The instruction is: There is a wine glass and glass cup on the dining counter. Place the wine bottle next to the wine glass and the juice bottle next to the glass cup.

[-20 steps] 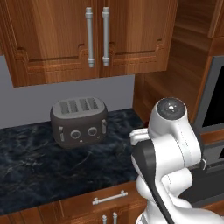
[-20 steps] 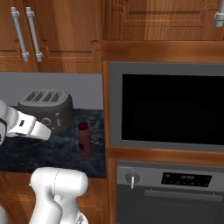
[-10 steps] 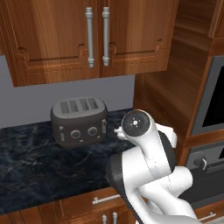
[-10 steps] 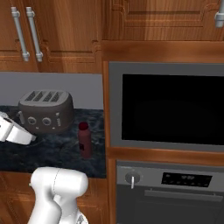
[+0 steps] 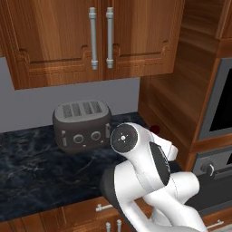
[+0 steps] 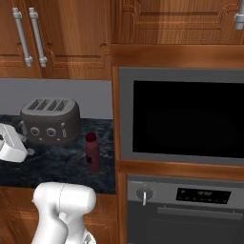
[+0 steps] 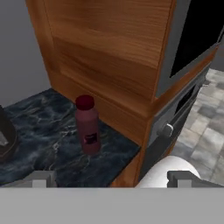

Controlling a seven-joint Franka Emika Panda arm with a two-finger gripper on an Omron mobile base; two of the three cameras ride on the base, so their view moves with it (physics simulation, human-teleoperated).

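One juice bottle (image 6: 92, 152) is seen standing upright on the dark marbled counter (image 6: 57, 167), its long axis vertical and its red cap pointed straight up, close beside the wooden side panel of the oven column (image 6: 115, 128) and to the right of the grey toaster (image 6: 49, 120). In the hand view the juice bottle (image 7: 88, 124) is shown whole, near the counter's end, with a small dark mark on its front that cannot be read. The gripper (image 7: 109, 178) is held wide open with nothing between its tips, well short of the bottle. In the left base view the bottle is almost wholly hidden behind the white arm (image 5: 145, 181), only a sliver of red (image 5: 155, 128) being left visible beside it; the toaster (image 5: 83, 124) is seen in full. Compared with a second ago, the arm is swung lower and further left across the counter, while bottle and toaster are unmoved.
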